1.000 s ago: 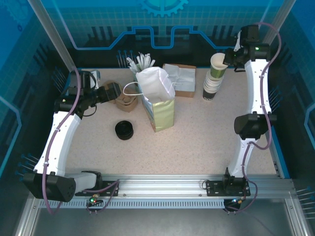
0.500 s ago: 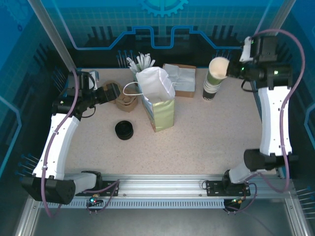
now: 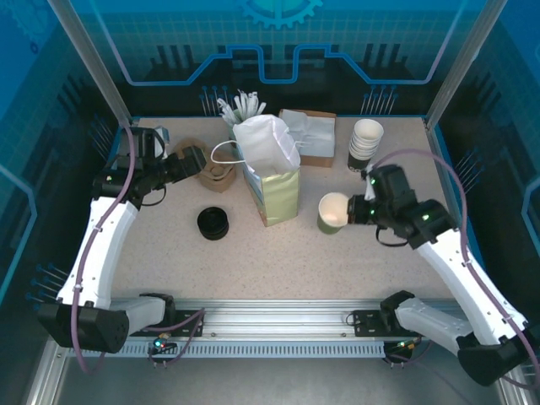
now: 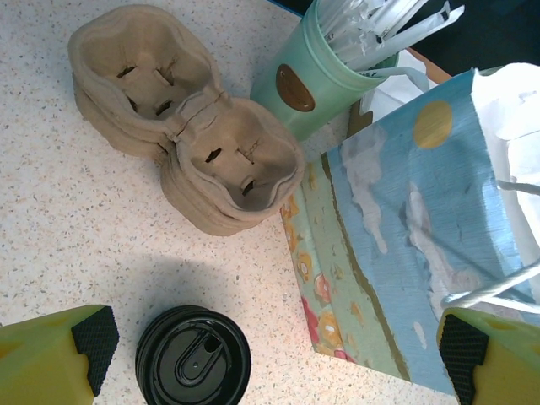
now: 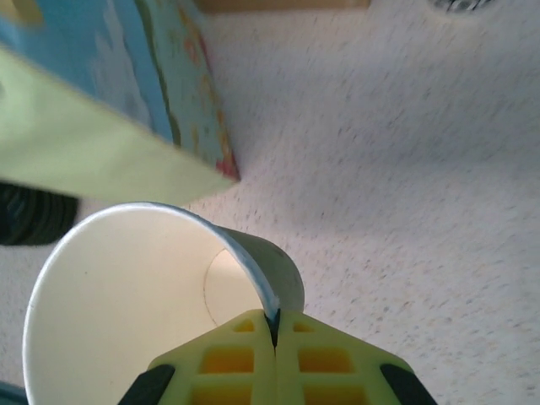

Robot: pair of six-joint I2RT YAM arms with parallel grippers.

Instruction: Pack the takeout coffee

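Right jaws clamp lidless cup [image 3: 334, 212] rim | left jaws wide | cup near bag [image 3: 278, 192], bare table [image 3: 337, 272] nearside

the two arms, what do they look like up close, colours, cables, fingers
Both the left arm and the right arm have white shells with black joints and bases, and a purple cable loops along each. The fingers are yellow-green; the left ones carry black pads, the right ones show a moulded grid of recesses.
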